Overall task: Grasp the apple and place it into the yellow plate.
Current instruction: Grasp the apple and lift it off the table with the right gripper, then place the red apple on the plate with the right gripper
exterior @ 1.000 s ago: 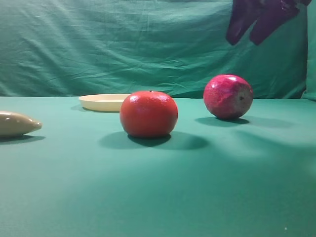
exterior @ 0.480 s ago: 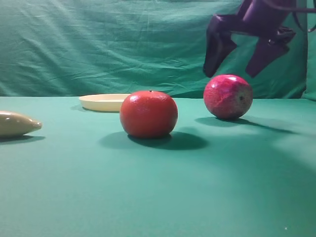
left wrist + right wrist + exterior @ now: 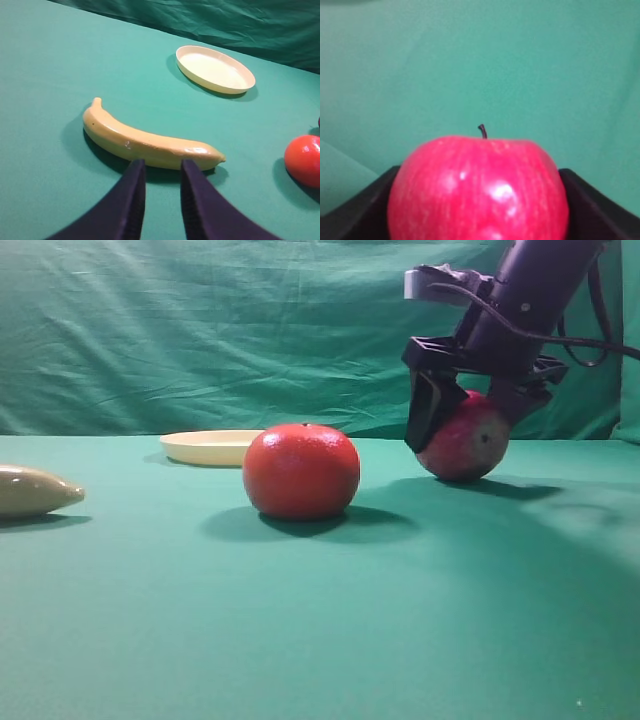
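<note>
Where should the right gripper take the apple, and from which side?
Across its widest middle, from above. The apple lies on its side on the cloth, stem pointing sideways, so its round flanks are free. The right gripper already straddles them, one finger on each flank.

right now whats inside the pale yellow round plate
Nothing shows inside the shallow pale yellow round plate: the left wrist view shows its whole bare floor. In the exterior high view the round orange-red fruit hides its right edge.
</note>
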Action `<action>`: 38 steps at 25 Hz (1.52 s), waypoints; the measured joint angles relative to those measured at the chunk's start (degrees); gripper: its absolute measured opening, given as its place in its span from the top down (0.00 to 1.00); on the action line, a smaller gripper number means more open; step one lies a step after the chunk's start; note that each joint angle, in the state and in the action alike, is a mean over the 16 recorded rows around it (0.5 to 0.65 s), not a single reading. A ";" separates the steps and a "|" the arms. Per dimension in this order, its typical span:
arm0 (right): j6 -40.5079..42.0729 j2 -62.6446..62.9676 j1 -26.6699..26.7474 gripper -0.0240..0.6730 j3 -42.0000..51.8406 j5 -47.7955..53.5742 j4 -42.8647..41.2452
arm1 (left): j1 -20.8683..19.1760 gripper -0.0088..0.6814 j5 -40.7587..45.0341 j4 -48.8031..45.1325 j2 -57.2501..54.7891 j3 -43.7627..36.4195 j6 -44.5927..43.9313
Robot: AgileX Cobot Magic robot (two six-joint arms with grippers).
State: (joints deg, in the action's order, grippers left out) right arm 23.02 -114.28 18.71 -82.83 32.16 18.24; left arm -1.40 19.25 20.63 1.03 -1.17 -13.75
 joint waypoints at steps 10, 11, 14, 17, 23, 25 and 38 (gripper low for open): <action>1.23 -4.83 5.21 0.24 -17.96 -2.76 4.12 | 0.00 0.76 0.00 0.00 0.00 0.00 0.00; 1.37 -5.78 5.93 0.24 -19.74 -3.39 4.41 | 0.00 0.76 0.00 0.00 0.00 0.00 0.00; 1.78 -8.82 8.03 0.24 -24.28 -5.43 4.85 | 0.00 0.76 0.00 0.00 0.00 0.00 0.00; 2.27 -11.85 9.68 0.24 -27.54 -7.43 4.99 | 0.00 0.76 0.00 0.00 0.00 0.00 0.00; 3.41 -15.82 11.27 0.19 -30.54 -10.33 5.03 | 0.00 0.76 0.00 0.00 0.00 0.00 0.00; 3.78 -16.36 11.45 0.16 -30.77 -11.17 5.03 | 0.00 0.76 0.00 0.00 0.00 0.00 0.00; 5.19 -12.63 11.23 0.18 -30.88 -6.50 2.18 | 0.00 0.76 0.00 0.00 0.00 0.00 0.00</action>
State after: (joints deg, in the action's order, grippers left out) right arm 28.20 -126.91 29.94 -113.72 25.66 20.43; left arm -1.40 19.25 20.63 1.03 -1.17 -13.75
